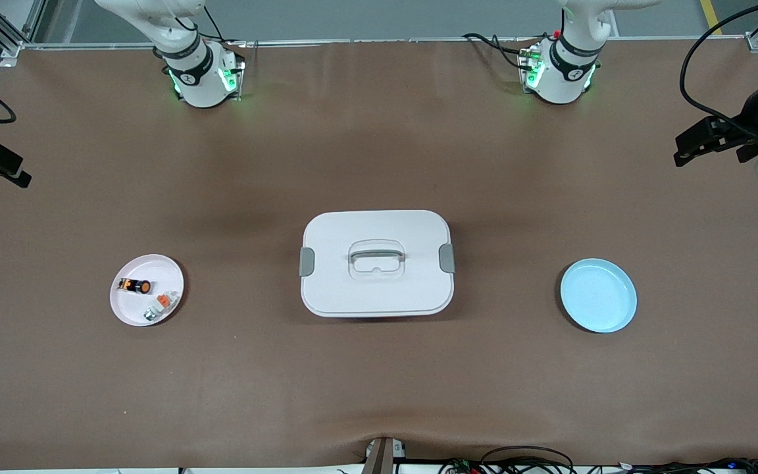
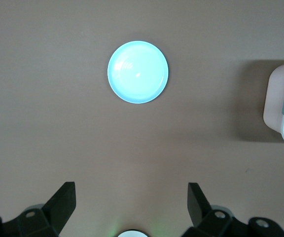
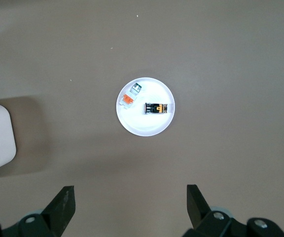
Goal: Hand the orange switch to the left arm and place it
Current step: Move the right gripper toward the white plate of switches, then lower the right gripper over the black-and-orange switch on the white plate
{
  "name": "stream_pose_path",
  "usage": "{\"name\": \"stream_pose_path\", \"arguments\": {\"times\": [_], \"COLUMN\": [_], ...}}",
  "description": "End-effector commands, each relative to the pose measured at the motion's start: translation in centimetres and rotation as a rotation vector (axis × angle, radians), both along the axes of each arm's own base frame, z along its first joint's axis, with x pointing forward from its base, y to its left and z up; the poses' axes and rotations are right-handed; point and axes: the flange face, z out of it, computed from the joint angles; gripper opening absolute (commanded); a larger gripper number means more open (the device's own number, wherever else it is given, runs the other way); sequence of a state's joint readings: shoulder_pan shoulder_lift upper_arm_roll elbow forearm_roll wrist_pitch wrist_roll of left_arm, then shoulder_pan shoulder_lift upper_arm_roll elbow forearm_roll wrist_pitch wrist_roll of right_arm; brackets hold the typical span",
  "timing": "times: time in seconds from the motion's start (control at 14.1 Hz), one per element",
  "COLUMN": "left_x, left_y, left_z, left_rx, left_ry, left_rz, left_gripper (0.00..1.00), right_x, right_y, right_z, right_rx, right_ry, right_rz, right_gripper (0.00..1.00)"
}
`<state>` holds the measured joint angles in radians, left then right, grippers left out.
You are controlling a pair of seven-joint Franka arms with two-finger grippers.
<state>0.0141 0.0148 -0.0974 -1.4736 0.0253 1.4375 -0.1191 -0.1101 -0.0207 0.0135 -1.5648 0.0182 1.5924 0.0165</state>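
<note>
The orange switch (image 1: 136,286), a tiny black cylindrical part with a round orange button end, lies on its side in the round white plate (image 1: 126,308) toward the right arm's end of the table. You also see a small white-grey part with an orange tab (image 1: 166,300) in the same plate, just beside the switch and slightly nearer the front camera.

The large white rounded-rectangular plastic box (image 1: 377,263), lid on, with grey side latches and a recessed grey handle, stands at mid-table between that plate and the empty round light-blue plate (image 1: 598,295) toward the left arm's end.

The right gripper (image 3: 130,207) hangs high over the table with the white plate in its wrist view; its jaws stand fully apart and hold nothing. The left gripper (image 2: 132,205) hangs high with the blue plate in its wrist view, jaws equally wide and empty.

You are at the opening step: nothing is grasped. Next, lower the right gripper onto the switch alone, clear of the tabbed part.
</note>
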Motion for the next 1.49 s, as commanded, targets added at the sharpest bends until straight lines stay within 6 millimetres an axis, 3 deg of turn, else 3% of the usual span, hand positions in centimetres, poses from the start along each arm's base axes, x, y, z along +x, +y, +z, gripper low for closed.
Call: {"name": "stream_pose_path", "arguments": {"times": [0.0, 0.35, 0.64, 0.92, 1.28, 1.42], "left_x": [-0.1, -0.1, -0.1, 0.0, 0.0, 0.0], "left_y": [0.2, 0.2, 0.2, 0.2, 0.2, 0.2], "left_z": [0.3, 0.3, 0.3, 0.3, 0.3, 0.2], "left_rx": [0.020, 0.020, 0.019, 0.016, 0.016, 0.016], "left_ry": [0.006, 0.008, 0.008, 0.008, 0.008, 0.010], "left_rz": [-0.013, -0.024, -0.027, -0.026, -0.027, -0.027], "left_gripper": [1.00, 1.00, 1.00, 1.00, 1.00, 1.00], "right_x": [0.1, 0.8, 1.4, 3.1, 4.8, 5.5], "right_y": [-0.4, -0.9, -4.0, -6.3, -9.1, -9.9], "right_z": [-2.2, -9.0, -15.5, -19.8, -25.4, -28.7], "right_rx": [0.006, 0.007, 0.026, 0.041, 0.183, 0.183], "right_ry": [0.028, 0.034, 0.078, 0.068, 0.035, 0.032], "right_rz": [-0.019, -0.030, -0.096, -0.140, -0.210, -0.196], "right_gripper": [1.00, 1.00, 1.00, 1.00, 1.00, 1.00]}}
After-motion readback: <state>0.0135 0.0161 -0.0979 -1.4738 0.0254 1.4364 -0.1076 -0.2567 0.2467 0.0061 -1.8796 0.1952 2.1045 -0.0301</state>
